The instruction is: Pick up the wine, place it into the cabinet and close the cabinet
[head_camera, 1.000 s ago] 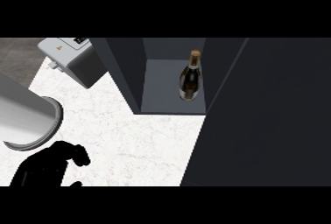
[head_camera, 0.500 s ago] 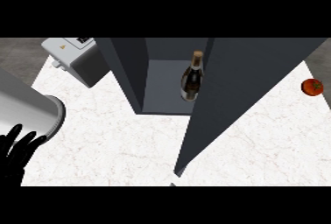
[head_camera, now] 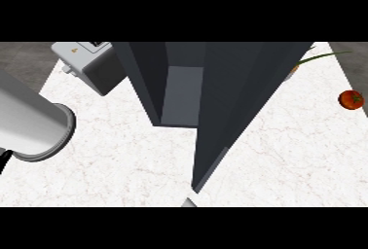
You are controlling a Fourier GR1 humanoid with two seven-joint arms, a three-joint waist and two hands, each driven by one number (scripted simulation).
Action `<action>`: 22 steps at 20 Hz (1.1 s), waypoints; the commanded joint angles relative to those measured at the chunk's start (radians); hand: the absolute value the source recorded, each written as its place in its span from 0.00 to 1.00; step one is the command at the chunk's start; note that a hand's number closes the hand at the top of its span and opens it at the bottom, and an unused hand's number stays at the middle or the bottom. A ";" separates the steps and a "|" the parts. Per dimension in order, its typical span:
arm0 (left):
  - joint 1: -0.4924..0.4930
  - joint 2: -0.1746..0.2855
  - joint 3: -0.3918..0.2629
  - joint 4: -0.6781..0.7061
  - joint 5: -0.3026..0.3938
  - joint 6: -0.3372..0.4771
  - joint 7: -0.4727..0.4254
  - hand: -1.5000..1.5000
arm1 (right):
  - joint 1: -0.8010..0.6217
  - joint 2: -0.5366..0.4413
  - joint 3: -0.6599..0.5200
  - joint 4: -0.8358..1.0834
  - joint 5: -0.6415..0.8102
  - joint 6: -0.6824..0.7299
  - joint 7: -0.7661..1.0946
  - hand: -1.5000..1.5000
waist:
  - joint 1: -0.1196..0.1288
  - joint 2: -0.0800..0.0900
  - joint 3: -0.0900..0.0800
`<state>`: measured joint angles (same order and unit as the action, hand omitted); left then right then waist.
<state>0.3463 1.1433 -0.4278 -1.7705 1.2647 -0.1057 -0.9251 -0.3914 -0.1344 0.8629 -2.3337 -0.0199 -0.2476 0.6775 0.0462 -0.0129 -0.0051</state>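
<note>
The dark grey cabinet [head_camera: 155, 73] stands at the middle of the counter. Its door [head_camera: 233, 102] is only partly closed, still sticking out towards the front, leaving about half of the paler inside [head_camera: 183, 95] in sight. No wine bottle shows; the door covers where it stood. A thick grey cylinder stands at the left edge. Only a black sliver of my left hand [head_camera: 4, 161] shows at that edge. My right hand is out of the picture; a small grey tip [head_camera: 188, 203] pokes in at the bottom below the door's corner.
A grey toaster-like appliance [head_camera: 86, 65] stands at the back left beside the cabinet. A red tomato [head_camera: 351, 99] lies near the right edge, with a green stalk [head_camera: 323, 57] behind it. White marble counter [head_camera: 122, 170] lies in front.
The cabinet door has swung further across the opening and now hides the wine bottle. My left hand has slid almost out at the left edge.
</note>
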 commanded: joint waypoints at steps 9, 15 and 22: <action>0.086 0.088 0.127 0.086 0.044 -0.223 -0.010 0.00 | -0.385 0.129 -0.141 0.343 -0.014 -0.254 -0.058 1.00 | 0.027 0.013 0.001; 0.139 0.095 0.196 0.143 0.031 -0.296 -0.013 0.00 | -0.634 0.133 -0.286 0.600 -0.153 -0.240 -0.097 1.00 | 0.028 0.015 0.003; 0.177 0.053 0.249 0.208 0.003 -0.363 0.000 0.00 | -0.756 0.134 -0.457 0.905 -0.307 -0.033 -0.251 1.00 | 0.015 0.020 0.003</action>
<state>0.5038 1.2020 -0.2136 -1.6123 1.2730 -0.3565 -0.8838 -1.0552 -0.0034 0.5050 -1.5840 -0.2568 -0.3763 0.4829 0.0635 0.0049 -0.0017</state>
